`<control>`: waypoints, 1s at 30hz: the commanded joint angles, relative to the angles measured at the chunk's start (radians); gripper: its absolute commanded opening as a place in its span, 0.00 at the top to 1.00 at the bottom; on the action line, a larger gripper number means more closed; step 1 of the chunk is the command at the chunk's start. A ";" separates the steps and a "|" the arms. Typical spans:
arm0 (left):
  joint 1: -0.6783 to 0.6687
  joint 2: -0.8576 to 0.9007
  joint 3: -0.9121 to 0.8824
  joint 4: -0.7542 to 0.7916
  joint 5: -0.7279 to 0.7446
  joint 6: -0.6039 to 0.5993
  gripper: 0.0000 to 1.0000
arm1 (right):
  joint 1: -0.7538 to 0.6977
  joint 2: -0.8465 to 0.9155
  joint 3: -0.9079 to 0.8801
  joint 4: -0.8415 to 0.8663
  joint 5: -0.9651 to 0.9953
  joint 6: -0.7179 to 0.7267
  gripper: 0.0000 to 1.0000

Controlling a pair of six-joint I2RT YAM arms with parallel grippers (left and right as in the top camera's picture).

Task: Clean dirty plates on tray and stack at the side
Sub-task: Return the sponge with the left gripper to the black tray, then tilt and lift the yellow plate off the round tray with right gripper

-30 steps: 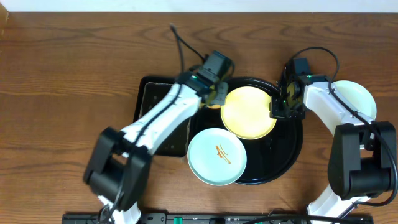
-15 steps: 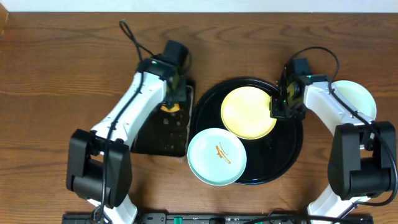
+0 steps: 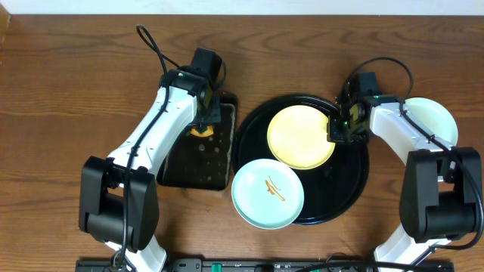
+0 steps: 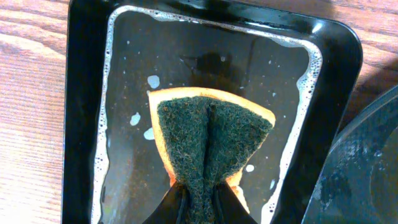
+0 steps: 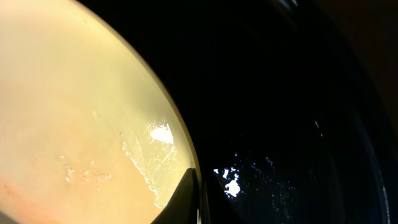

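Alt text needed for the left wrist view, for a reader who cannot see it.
The left tool pinches a folded sponge, green scouring side up with orange beneath, over a rectangular black pan holding shallow soapy water. The pan sits on a wooden table, and the curved rim of a round black tray shows at the right edge.

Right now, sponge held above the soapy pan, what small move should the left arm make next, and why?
Probably hold the sponge still above the pan, clear of the yellow plate: the left gripper pinches it, and the right gripper pins that wet plate's rim.
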 commanded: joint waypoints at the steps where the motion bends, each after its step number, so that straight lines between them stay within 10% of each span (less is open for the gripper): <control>1: 0.001 -0.008 -0.010 -0.006 -0.016 0.006 0.87 | -0.027 -0.027 -0.004 0.016 -0.029 -0.010 0.99; 21: 0.001 -0.008 -0.010 -0.006 -0.016 0.006 0.87 | -0.156 -0.086 -0.003 0.082 -0.353 -0.069 0.99; 30: 0.001 -0.008 -0.010 -0.006 -0.016 0.006 0.87 | -0.156 -0.260 -0.003 0.078 -0.144 -0.154 0.99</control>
